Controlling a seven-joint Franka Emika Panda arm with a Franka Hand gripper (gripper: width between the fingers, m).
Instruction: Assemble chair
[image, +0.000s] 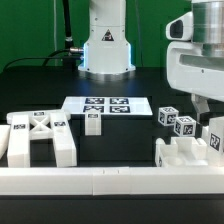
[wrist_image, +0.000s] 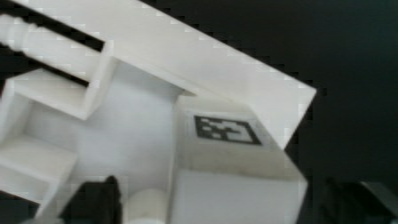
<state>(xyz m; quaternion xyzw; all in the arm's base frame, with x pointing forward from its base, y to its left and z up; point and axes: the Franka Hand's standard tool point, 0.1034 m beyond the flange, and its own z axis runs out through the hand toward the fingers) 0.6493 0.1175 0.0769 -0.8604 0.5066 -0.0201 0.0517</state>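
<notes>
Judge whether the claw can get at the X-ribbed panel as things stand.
Probably yes: the X-ribbed panel lies uncovered, nothing above it. The claw hangs over the tagged parts at the exterior view's right, so it must cross over.

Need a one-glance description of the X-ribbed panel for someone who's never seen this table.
Find the long white rail across the foreground. Just behind it, at the exterior view's left end, lies the X-ribbed panel. Only it shows crossed ribs on top; the notched block sits at that view's right.
</notes>
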